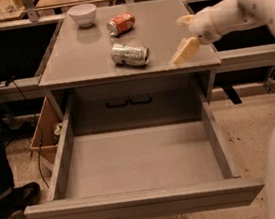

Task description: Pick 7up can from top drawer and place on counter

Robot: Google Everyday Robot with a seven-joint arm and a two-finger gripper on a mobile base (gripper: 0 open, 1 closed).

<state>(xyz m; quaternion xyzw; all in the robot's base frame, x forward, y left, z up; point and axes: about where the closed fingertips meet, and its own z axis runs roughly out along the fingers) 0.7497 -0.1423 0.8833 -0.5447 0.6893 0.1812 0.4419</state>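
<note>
Gripper (186, 35) of a one-armed mobile robot hovers above the right-hand side of the counter (84, 53), its two pale fingers (186, 51) spread wide and holding nothing. It is near the 7up can (130, 54) but clearly apart from it.

The can, silver with green markings and slightly dented, lies on its side near the middle of the counter, towards the front edge, with nothing touching it. Behind it, further back on the same grey top, an orange-red can (121, 23) also lies on its side, and a white bowl (82, 14) stands upright at the back left corner.

Below, the top drawer (140, 204) is pulled fully out and its grey floor shows nothing inside. A dark trouser leg and shoe (8, 199) are visible at the left edge of the scene, beside a brown box (44, 131) set against the cabinet.

Judging by this layout, the task looks essentially complete: the can is out of the drawer and resting on the counter, and the gripper has let go. At most, the arm needs to draw clear without nudging the can, which could roll while it lies on its side.
</note>
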